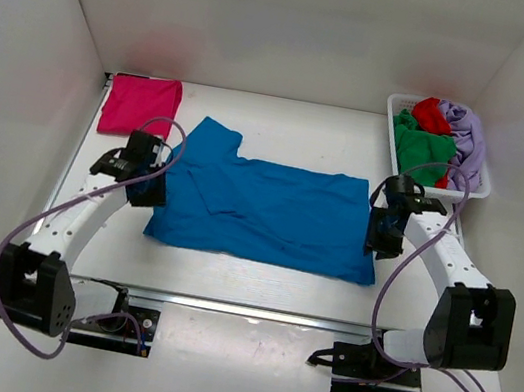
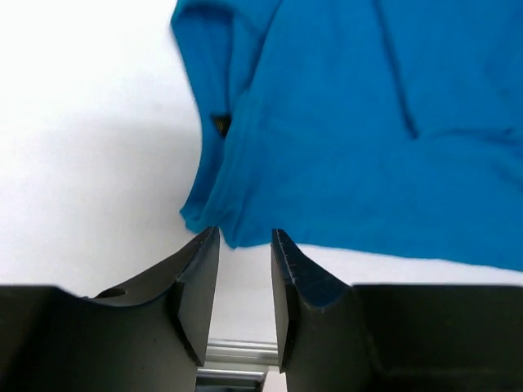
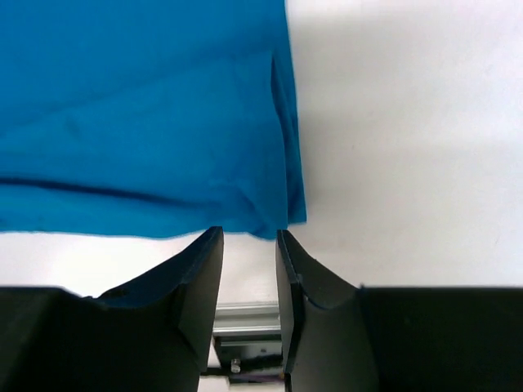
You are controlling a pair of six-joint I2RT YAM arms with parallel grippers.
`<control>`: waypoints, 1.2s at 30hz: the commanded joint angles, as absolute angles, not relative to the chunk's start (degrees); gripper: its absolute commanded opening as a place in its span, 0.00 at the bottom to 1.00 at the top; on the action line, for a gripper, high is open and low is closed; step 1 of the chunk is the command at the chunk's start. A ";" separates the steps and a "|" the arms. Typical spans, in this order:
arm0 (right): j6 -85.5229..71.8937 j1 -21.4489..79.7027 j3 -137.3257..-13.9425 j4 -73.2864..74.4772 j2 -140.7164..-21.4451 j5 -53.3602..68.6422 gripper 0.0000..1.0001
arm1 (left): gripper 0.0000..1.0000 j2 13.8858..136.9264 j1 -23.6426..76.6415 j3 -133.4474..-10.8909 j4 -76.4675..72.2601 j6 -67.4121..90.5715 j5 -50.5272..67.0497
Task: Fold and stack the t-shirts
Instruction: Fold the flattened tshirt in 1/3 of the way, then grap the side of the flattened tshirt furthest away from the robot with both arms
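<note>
A bright blue t-shirt (image 1: 269, 213) lies spread flat across the middle of the table, one sleeve pointing to the back left. My left gripper (image 1: 147, 192) is at its left edge. In the left wrist view that gripper (image 2: 245, 233) is open and empty, with a corner of the blue shirt (image 2: 359, 122) just past the fingertips. My right gripper (image 1: 382, 240) is at the shirt's right edge. In the right wrist view it (image 3: 248, 233) is open and empty, with the shirt's corner (image 3: 147, 122) at its tips. A folded magenta-pink shirt (image 1: 140, 104) lies at the back left.
A white lattice basket (image 1: 394, 128) at the back right holds green (image 1: 423, 148), red (image 1: 432, 115) and lavender (image 1: 467, 136) shirts. White walls enclose the table on three sides. A metal rail (image 1: 252, 310) runs along the near edge.
</note>
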State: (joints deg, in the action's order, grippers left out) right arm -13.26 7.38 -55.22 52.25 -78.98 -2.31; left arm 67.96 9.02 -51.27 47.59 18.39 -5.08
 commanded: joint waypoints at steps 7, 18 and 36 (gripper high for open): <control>-13.53 7.12 -69.32 37.45 -90.77 -2.45 0.33 | 0.53 89.87 10.81 -75.98 33.06 17.40 -3.50; -21.53 8.26 -80.50 29.28 -103.35 -7.64 0.49 | 0.59 124.76 12.57 -112.80 34.79 15.21 -13.61; -19.07 9.14 -93.52 30.85 -116.54 -8.79 0.49 | 0.64 159.16 8.26 -162.85 58.01 19.25 -13.01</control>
State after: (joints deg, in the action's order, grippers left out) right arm -19.29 9.08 -91.72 32.08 -115.37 -7.77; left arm 160.66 8.32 -158.63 55.51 18.70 -12.95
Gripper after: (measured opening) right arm 0.491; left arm 0.630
